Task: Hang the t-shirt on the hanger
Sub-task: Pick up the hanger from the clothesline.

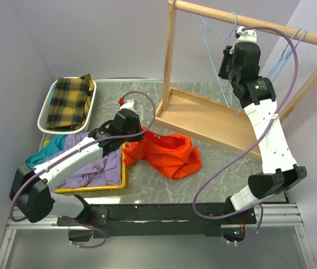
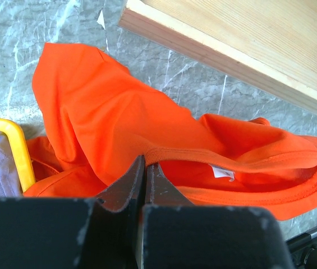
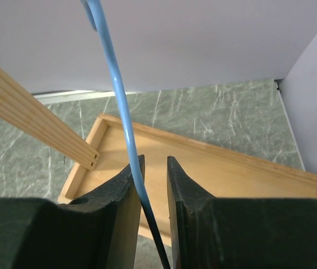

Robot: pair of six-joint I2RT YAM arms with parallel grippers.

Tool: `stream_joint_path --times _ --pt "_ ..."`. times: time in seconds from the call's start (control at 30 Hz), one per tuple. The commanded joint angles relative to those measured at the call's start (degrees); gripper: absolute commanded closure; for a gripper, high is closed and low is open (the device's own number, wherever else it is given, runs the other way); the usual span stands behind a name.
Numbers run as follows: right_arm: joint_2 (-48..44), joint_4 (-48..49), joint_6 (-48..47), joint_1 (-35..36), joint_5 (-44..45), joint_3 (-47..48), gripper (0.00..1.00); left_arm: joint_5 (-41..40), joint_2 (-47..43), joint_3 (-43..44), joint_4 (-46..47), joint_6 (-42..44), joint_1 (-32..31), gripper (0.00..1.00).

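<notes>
Right wrist cam has the right gripper [image 3: 155,159] up at the wooden rack [image 3: 35,112]. Its fingers are spread a bit, and the light-blue hanger [image 3: 122,117] wire runs down between them, leaning on one finger with a gap to the other, so nothing is clamped. If it pulls from there the wire could just slide out. Closing off-centre could also twist the hanger and set it swinging on the rail, maybe knocking the other hanger [image 1: 293,45] further right. Over on the near left, the left gripper [image 2: 145,168] has its fingers pressed together right at the collar of the orange t-shirt [image 2: 113,112]. The shirt lies crumpled on the marble-look table [image 2: 7,56] beside the yellow tray [image 2: 13,137]. Can't tell whether any cloth is actually caught between those fingers. If it's only a sliver of collar, lifting would probably drop the shirt, and a bunched-up neck opening won't take the hanger easily.
</notes>
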Motion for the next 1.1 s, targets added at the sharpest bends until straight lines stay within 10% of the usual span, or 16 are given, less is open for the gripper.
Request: stream_joint_path --times 0.0,0.17,1.07 --pt "-2.45 5.39 -2.06 -0.29 1.89 0.24 0.76 -0.53 -2.11 1.74 0.70 0.89 0.19 0.97" --pt "-2.36 6.44 -2.94 -0.29 1.90 2.70 1.00 -1.14 -2.38 1.73 0.61 0.89 0.19 0.97" --pt "-17.63 -1.20 1.10 9.97 -9.53 -6.34 1.00 -3.07 -2.20 0.15 2.01 0.71 0.19 0.95"
